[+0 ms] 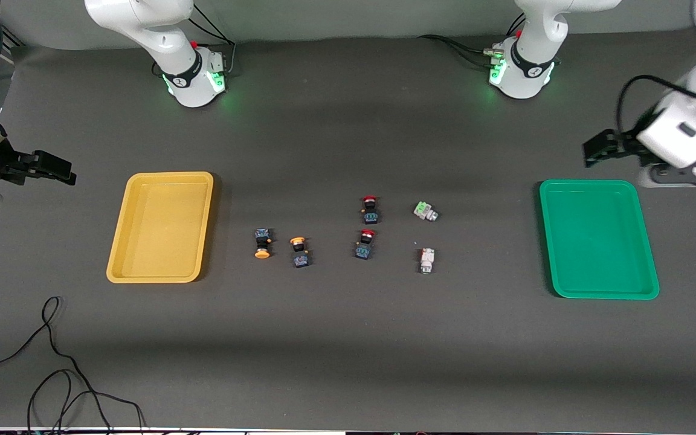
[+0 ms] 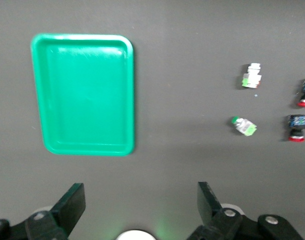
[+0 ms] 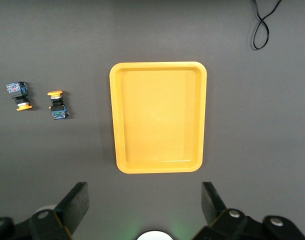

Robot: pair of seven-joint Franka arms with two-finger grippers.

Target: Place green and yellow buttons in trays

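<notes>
**Both grippers spread and empty; all six switches on the mat, both trays bare**

While the right arm waits at its end of the table, the left gripper (image 1: pixel 596 151) moves with its fingers (image 2: pixel 72 205) set wide apart and nothing between them, over bare mat at about 12 o'clock from the green tray (image 1: pixel 650 241), toward the robot bases. The right gripper (image 1: pixel 61 171) is likewise spread, fingers (image 3: pixel 77 200) apart and empty, over the mat at about 10 o'clock from the yellow tray (image 1: pixel 118 254).

The green tray lies flat at the left arm's end of the table and holds nothing. The yellow tray lies flat at the right arm's end and also holds nothing.

Between the trays, six switches lie on the dark table mat (image 1: pixel 348 350), none touching another:
- Yellow-capped switch (image 1: pixel 262 243), closest to the yellow tray, cap pointing to 6 o'clock in the front view.
- Second yellow-capped switch (image 1: pixel 299 252), just beside the first, cap pointing to 12 o'clock.
- Two red-capped switches, one (image 1: pixel 370 209) at 12 o'clock from the other (image 1: pixel 365 243), mid-table.
- Whitish-green switch (image 1: pixel 425 211), lying at a slant.
- Second whitish-green switch (image 1: pixel 426 260), at 6 o'clock from the first, nearer the front camera.

A loose black cable (image 1: pixel 58 368) lies on the mat at about 7 o'clock from the yellow tray.
</notes>
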